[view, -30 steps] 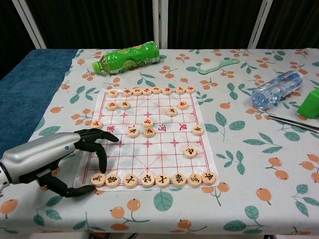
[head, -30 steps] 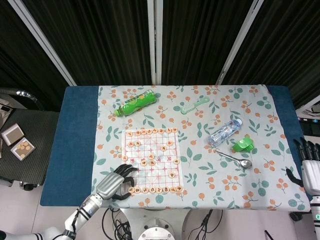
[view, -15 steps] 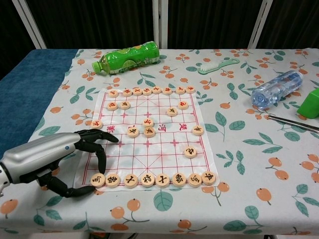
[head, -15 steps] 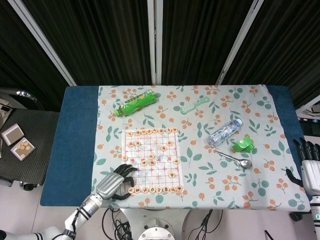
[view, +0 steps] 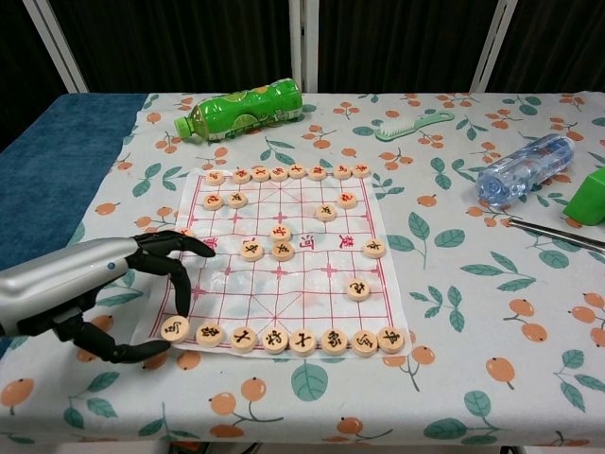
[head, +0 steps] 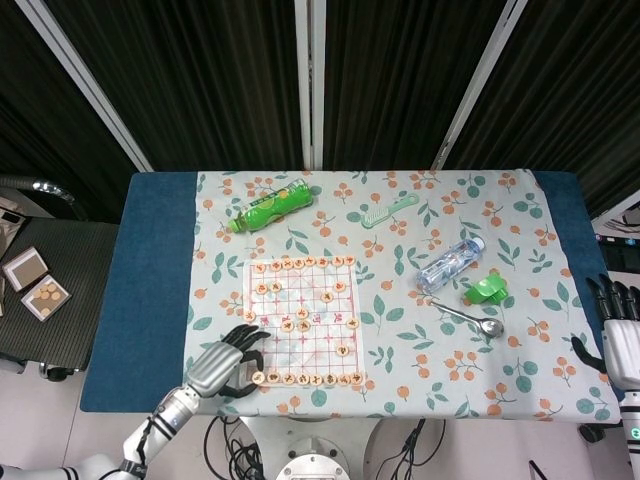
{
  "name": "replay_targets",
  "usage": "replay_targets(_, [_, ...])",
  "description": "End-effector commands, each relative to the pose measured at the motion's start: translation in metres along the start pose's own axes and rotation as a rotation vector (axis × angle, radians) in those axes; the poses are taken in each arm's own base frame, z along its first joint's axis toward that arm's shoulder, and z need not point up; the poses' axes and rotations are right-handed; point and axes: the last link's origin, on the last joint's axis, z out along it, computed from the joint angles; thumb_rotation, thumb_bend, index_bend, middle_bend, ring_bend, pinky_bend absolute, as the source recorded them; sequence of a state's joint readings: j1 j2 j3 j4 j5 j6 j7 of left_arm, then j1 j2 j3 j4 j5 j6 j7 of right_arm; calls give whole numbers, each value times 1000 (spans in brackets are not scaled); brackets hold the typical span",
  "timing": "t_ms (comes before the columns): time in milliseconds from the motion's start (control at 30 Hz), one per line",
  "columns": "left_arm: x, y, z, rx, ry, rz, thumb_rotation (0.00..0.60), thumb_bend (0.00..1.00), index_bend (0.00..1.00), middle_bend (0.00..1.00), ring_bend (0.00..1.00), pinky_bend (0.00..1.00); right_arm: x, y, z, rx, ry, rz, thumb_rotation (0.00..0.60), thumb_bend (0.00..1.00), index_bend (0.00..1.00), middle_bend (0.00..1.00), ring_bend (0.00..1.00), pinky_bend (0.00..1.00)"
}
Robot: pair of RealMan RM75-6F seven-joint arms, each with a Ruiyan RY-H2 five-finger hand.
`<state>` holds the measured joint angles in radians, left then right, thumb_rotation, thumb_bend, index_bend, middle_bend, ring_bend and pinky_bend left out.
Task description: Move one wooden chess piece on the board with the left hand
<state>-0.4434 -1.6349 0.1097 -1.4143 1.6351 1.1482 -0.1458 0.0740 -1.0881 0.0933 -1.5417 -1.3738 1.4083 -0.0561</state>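
Since a second ago the left hand [view: 99,293] has drawn back toward the near left corner of the board [view: 284,260], and the thin sheet has slid and wrinkled with it, so the near row of pieces sits a little further left in the chest view. Its fingers are spread and curved over the corner with a disc between thumb and a finger; the fingertips [view: 180,307] pinch the sides of the corner piece [view: 174,329], the leftmost wooden disc of the near row, which is just coming off the board. No piece has plainly been relocated on its own, so the step in hand looks like the grip and first lift. The next move seemingly calls for keeping thumb and a finger closed on that disc without dragging the sheet further, and lifting it clear before setting it on another point; pressing down on the loose sheet risks shifting every piece. The chest view shows the fingers' curl, the wrinkle and the characters on the discs, but not the right hand. The head view shows the whole worktop [head: 150,300] and the right hand [head: 618,335] idle at the far right edge, fingers up and apart, gripping nothing; there the left hand's fingertips show beside the disc.
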Motion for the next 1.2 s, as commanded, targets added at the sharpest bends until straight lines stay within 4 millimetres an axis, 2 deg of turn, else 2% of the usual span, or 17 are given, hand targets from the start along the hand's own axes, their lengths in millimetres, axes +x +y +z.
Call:
replay_targets(33, [4,0,-2,2,11,0,600,310,543,99,0,0,0,0,0,0,0,0,600,208,0,0,0,0])
replay_targets(433, [8,0,-4,2,17,-7,600,311,541,98,0,0,1,-1,-1,-4,7,-1,600,211,0,0,0,0])
replay_targets(567, [17,-3,0,4,45,8,600,310,541,99,0,0,2,0,-2,-5,9,0,600,210,0,0,0,0])
replay_targets(800, [57,-7,27,-4,108,44,600,311,541,100,0,0,3,3,-3,-15,16,6,600,210,0,0,0,0])
replay_targets(900, [65,-9,43,-2,111,40,600,310,542,100,0,0,4,5,-3,-20,20,10,600,210,0,0,0,0])
replay_targets(1033, [61,-8,56,-8,92,35,600,310,543,100,0,0,5,7,-2,-24,23,10,600,210,0,0,0,0])
replay_targets(1200, [45,-5,61,-17,67,16,600,311,546,103,0,0,8,10,-1,-30,26,8,600,210,0,0,0,0])
